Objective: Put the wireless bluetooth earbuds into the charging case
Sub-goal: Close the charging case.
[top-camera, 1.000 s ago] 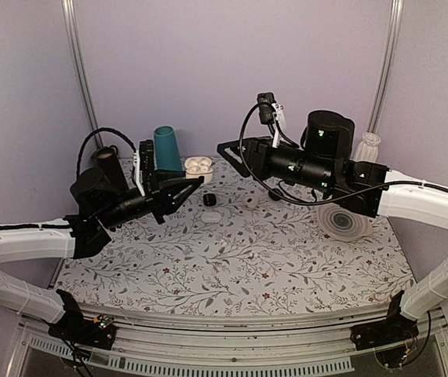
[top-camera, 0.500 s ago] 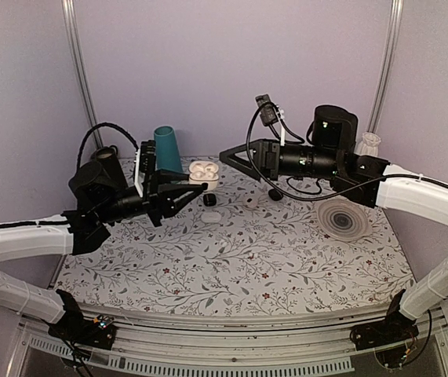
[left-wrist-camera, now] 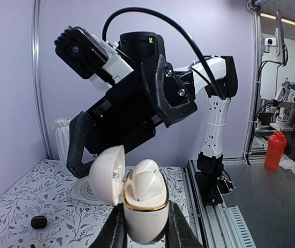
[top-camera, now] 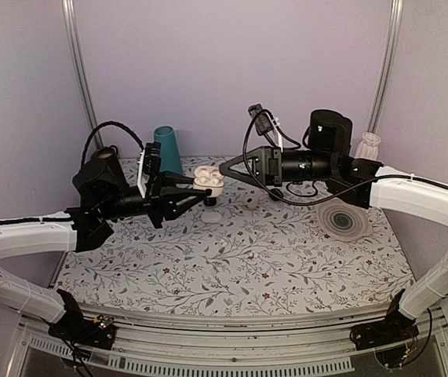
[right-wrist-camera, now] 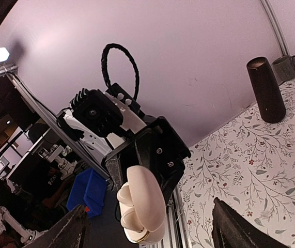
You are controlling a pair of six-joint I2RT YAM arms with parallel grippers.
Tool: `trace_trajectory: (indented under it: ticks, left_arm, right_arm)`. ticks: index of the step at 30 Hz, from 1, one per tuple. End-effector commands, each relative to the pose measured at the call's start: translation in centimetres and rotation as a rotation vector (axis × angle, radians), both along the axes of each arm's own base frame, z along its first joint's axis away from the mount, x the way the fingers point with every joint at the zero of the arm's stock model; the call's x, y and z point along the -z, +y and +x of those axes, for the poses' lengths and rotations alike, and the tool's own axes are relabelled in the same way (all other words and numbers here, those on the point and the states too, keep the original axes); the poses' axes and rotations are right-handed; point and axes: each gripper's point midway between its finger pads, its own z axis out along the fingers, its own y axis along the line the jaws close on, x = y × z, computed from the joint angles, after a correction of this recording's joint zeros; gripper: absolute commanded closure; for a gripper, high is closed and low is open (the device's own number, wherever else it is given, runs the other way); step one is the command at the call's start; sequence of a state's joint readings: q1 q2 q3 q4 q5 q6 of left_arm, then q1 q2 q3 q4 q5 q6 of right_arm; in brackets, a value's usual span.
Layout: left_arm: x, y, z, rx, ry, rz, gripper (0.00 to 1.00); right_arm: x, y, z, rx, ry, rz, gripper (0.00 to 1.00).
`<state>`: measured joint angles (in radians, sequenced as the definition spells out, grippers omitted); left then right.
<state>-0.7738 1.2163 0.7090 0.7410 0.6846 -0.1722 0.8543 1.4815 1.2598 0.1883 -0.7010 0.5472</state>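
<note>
Risk: open glossy white pebble-shaped charging case [left-wrist-camera: 144, 209], small white plastic earbud [left-wrist-camera: 147, 178] seated, pinched aloft by clamped left gripper [top-camera: 200, 191] toward floral table's [top-camera: 231, 267] 12 o'clock; empty, wide-spread right gripper [top-camera: 227, 167] at its 2 o'clock could knock it loose.

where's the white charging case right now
In the top view, the glossy white pebble-shaped charging case, lid open, is held above the table left of centre in the left pincer, facing the open right pincer.

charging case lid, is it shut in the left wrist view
No, the charging case has its lid swung open beside the body.
</note>
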Motion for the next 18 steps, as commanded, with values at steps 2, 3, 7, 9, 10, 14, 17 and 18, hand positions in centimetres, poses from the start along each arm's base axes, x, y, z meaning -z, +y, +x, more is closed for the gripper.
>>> trace_trajectory:
  ticks: [2,3,7,9,10,14,17,18]
  left_arm:
    - [-1.3,-0.2,-0.1,0.02,-0.029,-0.024,1.0]
    - [-1.3,-0.2,0.0,0.021,-0.028,-0.024,1.0]
    - [-1.3,-0.2,0.0,0.023,-0.028,-0.024,1.0]
    - [-1.3,-0.3,0.0,0.025,-0.028,-0.023,1.0]
    - [-1.3,-0.3,0.0,0.025,-0.029,-0.023,1.0]
    - [-1.2,-0.5,0.1,0.028,-0.025,-0.019,1.0]
    - [-1.1,-0.6,0.3,0.029,-0.021,-0.018,1.0]
    - [-1.1,-0.6,0.3,0.029,-0.019,-0.017,1.0]
  right_arm:
    - [-0.5,-0.1,-1.7,-0.106,0.015,0.046,0.13]
    - [-0.5,-0.1,-1.8,-0.111,0.016,0.05,0.11]
    - [-0.5,-0.2,-2.2,-0.132,0.022,0.055,0.05]
    - [-0.5,-0.2,-2.5,-0.154,0.023,0.058,0.03]
    - [-0.4,-0.2,-2.7,-0.17,0.026,0.059,0.02]
    - [-1.0,-0.3,-3.4,-0.21,0.023,0.076,0.0]
    - [-0.2,-0.4,-4.2,-0.254,0.036,0.07,0.01]
    - [-0.2,-0.5,-4.3,-0.265,0.039,0.071,0.01]
